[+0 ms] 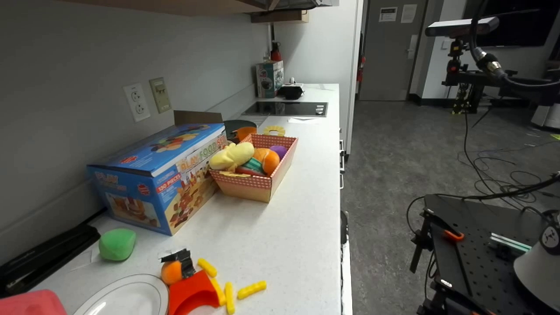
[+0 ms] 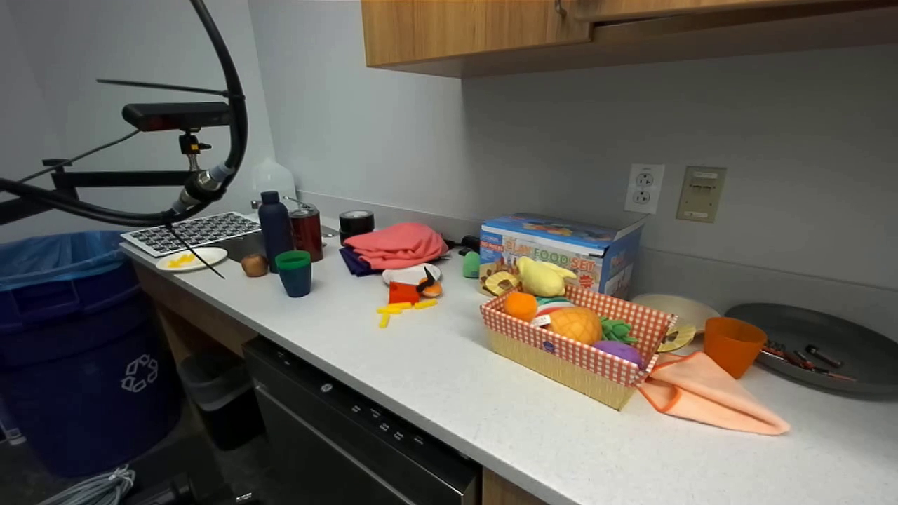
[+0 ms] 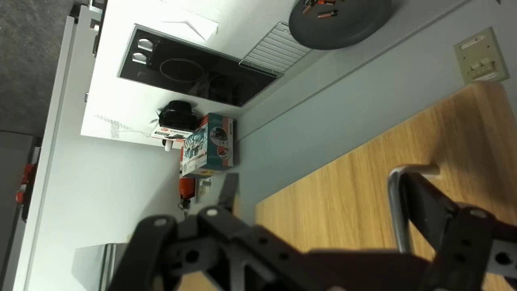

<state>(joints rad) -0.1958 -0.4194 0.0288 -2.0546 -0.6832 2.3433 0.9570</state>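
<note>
My gripper (image 3: 321, 188) is in the wrist view, with its fingers wide apart. It is beside a wooden cabinet door (image 3: 347, 194) with a curved metal handle (image 3: 398, 202). The finger on the right of the view lies right at the handle, partly behind its bend; whether they touch I cannot tell. The other finger stands well away, past the door's edge. Nothing is clamped between the fingers. The wooden upper cabinet (image 2: 477, 31) and a bit of a handle (image 2: 559, 8) show at the top of an exterior view. The gripper is out of both exterior views.
Below the cabinet, the counter (image 2: 421, 365) bears a basket of toy food (image 2: 561, 358), a blue play food box (image 1: 131, 175), a dark pan (image 3: 339, 24), a cooktop (image 3: 181, 68), a plate (image 1: 131, 293) and a navy bottle (image 2: 275, 231). The robot's base (image 1: 540, 267) stands across from the counter.
</note>
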